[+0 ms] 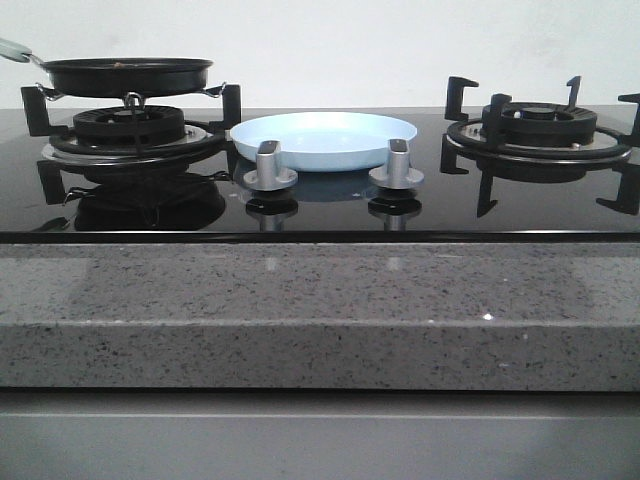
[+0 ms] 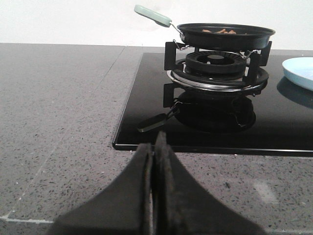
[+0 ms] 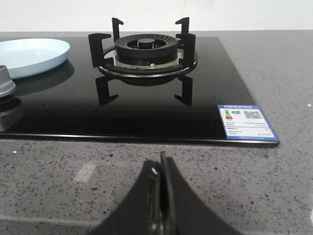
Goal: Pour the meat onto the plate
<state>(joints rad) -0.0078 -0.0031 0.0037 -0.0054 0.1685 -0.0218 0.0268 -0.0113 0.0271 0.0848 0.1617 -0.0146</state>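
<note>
Both the left gripper point(image 2: 154, 147) and the right gripper point(image 3: 160, 169) are fully closed and hold nothing. The meat point(image 2: 218, 31) lies in the black pan point(image 2: 226, 34); the plate point(image 1: 322, 138) stands between the burners. A sticker point(image 3: 246, 122) has unreadable writing.

Stove top point(image 1: 320, 215) set into counter point(image 1: 320, 310); counter runs in front and to both sides. Left burner point(image 1: 128, 128) carries frying pan point(image 1: 127, 75), handle point(image 2: 152, 15) pointing away to the left. Meat point(image 2: 219, 31) lies in the pan. Right burner point(image 1: 540, 125) bare. Plate point(image 1: 322, 138) sits on the glass between the burners, behind two knobs point(image 1: 270, 166) point(image 1: 397, 164) standing side by side. Label point(image 3: 247, 122) on the stove top's front right corner.

Left gripper point(image 2: 154, 161) above counter in front of the left burner; right gripper point(image 3: 160, 176) above counter in front of the right burner.
</note>
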